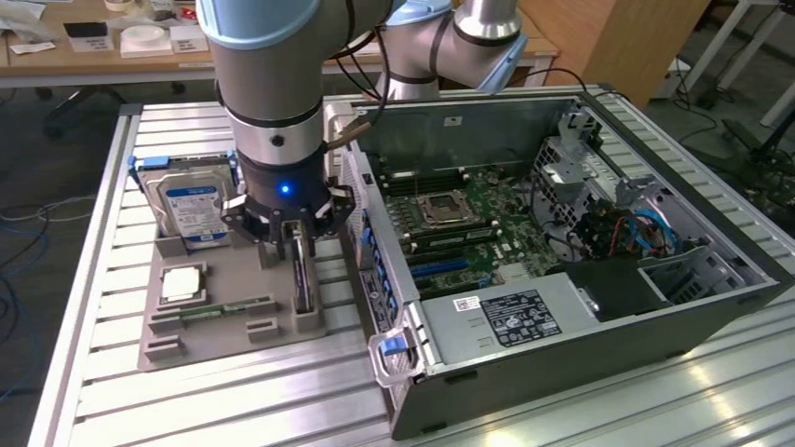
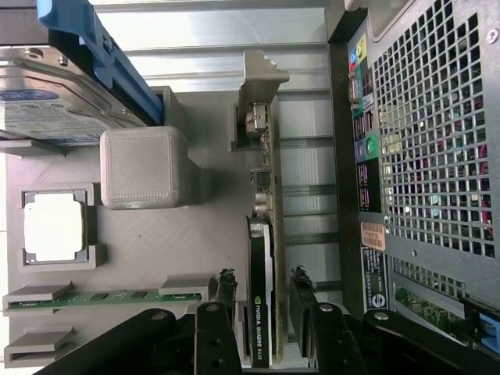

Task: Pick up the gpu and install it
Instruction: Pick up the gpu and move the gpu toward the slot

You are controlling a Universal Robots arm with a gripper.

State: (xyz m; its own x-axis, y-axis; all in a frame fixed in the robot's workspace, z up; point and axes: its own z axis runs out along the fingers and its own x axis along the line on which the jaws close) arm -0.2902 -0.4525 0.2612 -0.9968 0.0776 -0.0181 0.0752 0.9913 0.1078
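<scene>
The gpu [image 1: 303, 279] stands on its long edge in a slot of the grey holder tray [image 1: 236, 331], just beside the open computer case [image 1: 695, 307]. In the wrist view the gpu [image 2: 260, 312] is a thin dark card with a brownish board edge and a silver bracket at its far end. My gripper [image 1: 298, 244] hangs straight above it. The gripper [image 2: 263, 283] is open, one finger [image 2: 226, 287] on each side of the card, with small gaps between pads and card.
The tray also holds a silver hard drive with a blue label [image 1: 193, 200], a CPU chip [image 1: 182, 282] and a green memory stick [image 1: 230, 307]. The case's perforated rear wall [image 2: 430, 133] stands close to the gpu. The motherboard [image 1: 460, 223] lies exposed inside.
</scene>
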